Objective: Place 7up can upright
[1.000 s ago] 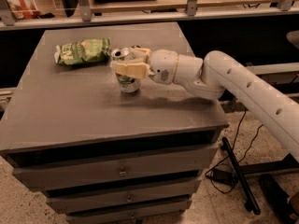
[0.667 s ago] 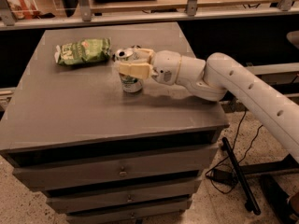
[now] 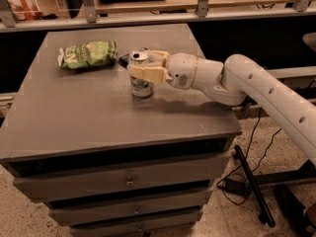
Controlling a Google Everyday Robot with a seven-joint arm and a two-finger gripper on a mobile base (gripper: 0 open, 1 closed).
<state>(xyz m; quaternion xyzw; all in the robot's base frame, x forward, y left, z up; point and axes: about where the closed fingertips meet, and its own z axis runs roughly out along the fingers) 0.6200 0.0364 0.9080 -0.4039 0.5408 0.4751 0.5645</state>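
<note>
The 7up can (image 3: 141,86) stands upright on the grey table top (image 3: 89,117), a little right of its middle, with its shiny metal top facing up. My gripper (image 3: 144,65) comes in from the right on the white arm (image 3: 256,90). Its cream fingers (image 3: 146,74) are opening around the can's upper half, one at the near side and one at the far side. The can's base looks to rest on the table. The can's logo is partly hidden by the near finger.
A crinkled green snack bag (image 3: 88,55) lies at the back left of the table. A small dark flat packet (image 3: 124,59) lies just behind the can. Drawers run below the table's front edge. A railing and shelf stand behind the table. Cables lie on the floor at right.
The gripper and the can have shifted slightly to the right. The can stays upright in the fingers. The snack bag has not moved.
</note>
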